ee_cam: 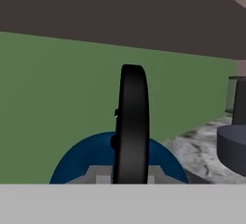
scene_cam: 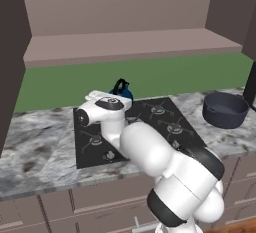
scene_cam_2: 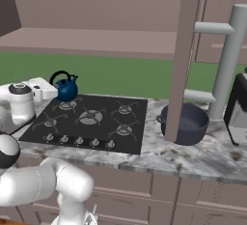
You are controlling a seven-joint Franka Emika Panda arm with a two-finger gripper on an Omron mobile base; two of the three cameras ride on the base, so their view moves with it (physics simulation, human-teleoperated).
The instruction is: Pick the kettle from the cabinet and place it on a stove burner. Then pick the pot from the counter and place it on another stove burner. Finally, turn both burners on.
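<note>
Blue and glossy, the kettle (scene_cam_2: pixel 66 90) sits at the back left corner of the black cooktop (scene_cam_2: pixel 103 125), right by the rear left burner (scene_cam_2: pixel 67 105), its black looped handle standing upright. From the left base view the kettle (scene_cam: pixel 123 91) peeks out just behind the robot's white hand, which reaches in low over the left side of the cooktop (scene_cam: pixel 165 122). The gripper (ee_cam: pixel 126 180) is clenched tight, and the hand view puts it squarely at the handle: the black loop rises dead centre between the fingertips, with the kettle's blue dome (ee_cam: pixel 84 163) swelling behind it. Whether the fingers actually pinch the handle or merely sit against it, I cannot tell for certain, but the jaws are drawn together with the loop between them.

Over on the right, the pot (scene_cam_2: pixel 184 122) rests on the marble counter (scene_cam_2: pixel 202 159), well apart from the kettle, just beside the cooktop's right edge and partly behind a brown cabinet panel (scene_cam_2: pixel 181 60). In the left base view the pot (scene_cam: pixel 225 109) sits near the counter's back right area, upright, with its thick rim showing. The cabinet shelf (scene_cam: pixel 130 44) runs long and flat above the green back wall (scene_cam: pixel 150 77). Five small silver knobs (scene_cam_2: pixel 79 142) line the cooktop's front edge.
</note>
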